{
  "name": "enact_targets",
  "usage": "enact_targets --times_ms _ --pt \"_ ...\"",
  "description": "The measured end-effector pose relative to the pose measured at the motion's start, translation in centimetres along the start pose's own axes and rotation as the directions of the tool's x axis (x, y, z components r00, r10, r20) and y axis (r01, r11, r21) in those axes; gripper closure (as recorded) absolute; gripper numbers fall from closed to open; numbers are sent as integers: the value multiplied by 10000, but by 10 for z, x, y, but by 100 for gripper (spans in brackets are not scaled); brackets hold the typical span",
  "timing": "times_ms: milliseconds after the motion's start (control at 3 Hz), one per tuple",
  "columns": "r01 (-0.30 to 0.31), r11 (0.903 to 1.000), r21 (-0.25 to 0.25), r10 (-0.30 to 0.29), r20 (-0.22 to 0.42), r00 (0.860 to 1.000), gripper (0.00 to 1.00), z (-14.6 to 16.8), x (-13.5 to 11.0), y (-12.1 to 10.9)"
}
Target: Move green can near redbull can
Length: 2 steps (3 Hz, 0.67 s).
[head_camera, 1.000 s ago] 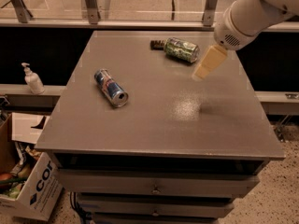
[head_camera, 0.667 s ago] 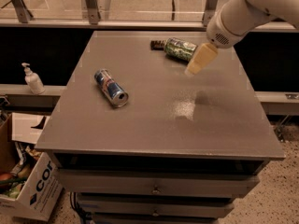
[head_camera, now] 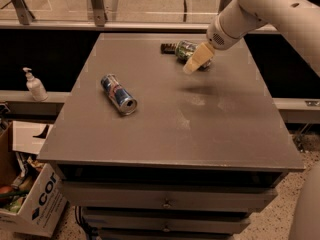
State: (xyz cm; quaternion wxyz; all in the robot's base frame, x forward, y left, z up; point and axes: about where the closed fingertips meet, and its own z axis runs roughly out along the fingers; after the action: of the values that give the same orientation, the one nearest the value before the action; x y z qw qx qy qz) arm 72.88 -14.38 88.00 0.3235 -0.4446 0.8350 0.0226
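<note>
Off the worktop's edge at about 9 o'clock there's one white plastic pump bottle (head_camera: 35, 84) on a ledge, and one white cardboard box (head_camera: 37, 204) on the floor at 7 o'clock. On the flat grey worktop (head_camera: 200, 124), one slim blue and silver redbull can (head_camera: 118, 94) lies on its side around 9 o'clock, silver end pointing to 5 o'clock.

Up at roughly 12 to 1 o'clock is one small dark object (head_camera: 169, 48), too dim to identify. Touching it on the right is the one green can with a mottled green and white label (head_camera: 186, 49). It's lying on its side too, well apart from the redbull can and at about 2 o'clock from it.

The robot's single beige hand (head_camera: 192, 64) sits right over the green can's near side, covering part of it, on a white arm (head_camera: 260, 9) coming in from 1 o'clock. Can't tell how open the hand is, but it doesn't have hold of the can.
</note>
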Motion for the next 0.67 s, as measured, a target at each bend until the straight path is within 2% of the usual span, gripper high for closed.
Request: enact_targets --times_ms 333,667 --pt "-548 9982 -235 552 137 9984 0 21 -5 -4" --pt "-1167 9922 -442 1180 284 9926 0 43 -9 -11"
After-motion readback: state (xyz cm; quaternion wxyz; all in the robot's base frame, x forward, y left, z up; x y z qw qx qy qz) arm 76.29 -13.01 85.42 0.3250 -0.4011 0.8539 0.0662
